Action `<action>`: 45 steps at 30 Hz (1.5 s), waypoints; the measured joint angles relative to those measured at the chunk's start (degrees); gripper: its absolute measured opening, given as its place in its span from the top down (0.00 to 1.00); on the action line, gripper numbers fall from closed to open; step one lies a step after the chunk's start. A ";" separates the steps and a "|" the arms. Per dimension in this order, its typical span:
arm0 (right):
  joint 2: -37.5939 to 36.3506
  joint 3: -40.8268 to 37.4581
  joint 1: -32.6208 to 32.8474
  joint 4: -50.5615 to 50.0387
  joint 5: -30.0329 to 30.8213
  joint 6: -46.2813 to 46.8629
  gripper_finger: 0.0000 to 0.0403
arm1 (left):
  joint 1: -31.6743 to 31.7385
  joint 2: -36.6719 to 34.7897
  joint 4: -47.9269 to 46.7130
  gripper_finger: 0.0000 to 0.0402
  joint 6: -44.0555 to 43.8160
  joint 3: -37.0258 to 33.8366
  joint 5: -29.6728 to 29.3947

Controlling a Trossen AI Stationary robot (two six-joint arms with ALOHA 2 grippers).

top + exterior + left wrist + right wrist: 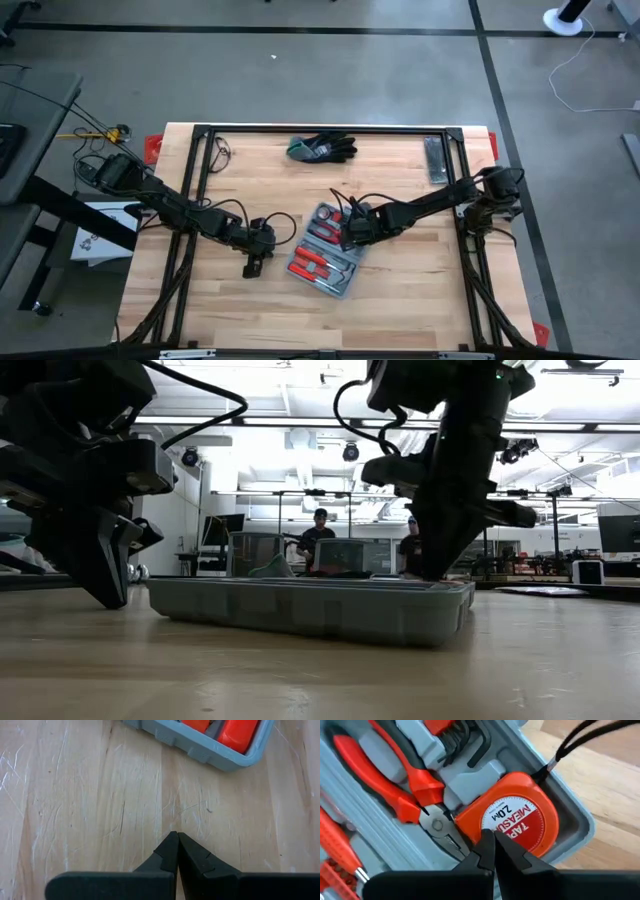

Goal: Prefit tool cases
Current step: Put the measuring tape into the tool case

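We are seeing tool case (327, 251) lying open near table (420, 300) centre, red tools seated in recesses; right gripper (492, 842), fingers pressing together, is bearing on orange tape measure (517, 820) at case's far right corner, likely seating it; left gripper (176, 847), fingers pressing together on nothing, is waiting over bare wood just left of case; lid not showing; contact depth on tape hard to judge

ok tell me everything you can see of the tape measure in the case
The tape measure is a rounded orange body with a round white label in red print. It looks like plastic. It lies flat in a moulded corner recess of the open grey-blue case, beside the pliers. The shut right gripper is right over its edge; contact unclear.
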 joint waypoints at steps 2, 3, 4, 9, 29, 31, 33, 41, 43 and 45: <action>-0.81 -0.09 0.16 1.82 2.31 0.93 1.00 | 0.00 0.00 0.01 1.00 -0.02 0.00 0.07; -1.50 -0.09 0.48 3.44 4.24 1.47 1.00 | 0.00 0.00 -0.02 1.00 -0.02 0.00 0.15; -2.23 -0.09 0.85 5.47 6.64 2.08 1.00 | 0.00 0.00 0.00 1.00 -0.02 0.00 0.23; -1.83 -0.04 2.77 21.70 17.92 2.25 1.00 | 0.00 0.00 -0.01 1.00 -0.03 0.00 0.28; 3.54 -19.96 3.55 78.64 29.29 1.77 1.00 | -0.07 -0.02 -0.13 1.00 -0.02 0.02 1.62; 2.95 -21.59 4.12 79.62 29.64 1.75 1.00 | -0.07 -0.02 -0.07 1.00 0.09 0.02 1.58; 2.85 -22.02 4.42 80.35 30.49 1.62 1.00 | -0.09 -0.02 -0.05 1.00 0.06 0.02 1.56; 2.91 -22.21 4.15 88.26 32.54 -11.84 1.00 | -0.09 -0.02 -0.02 1.00 -0.59 0.02 1.46; 2.93 -22.75 3.72 87.62 30.83 -10.82 1.00 | -0.09 -0.02 -0.02 1.00 -0.59 0.02 1.46; 3.46 -24.07 3.35 89.40 30.23 -8.76 1.00 | -0.09 -0.02 -0.01 1.00 -0.58 0.02 1.46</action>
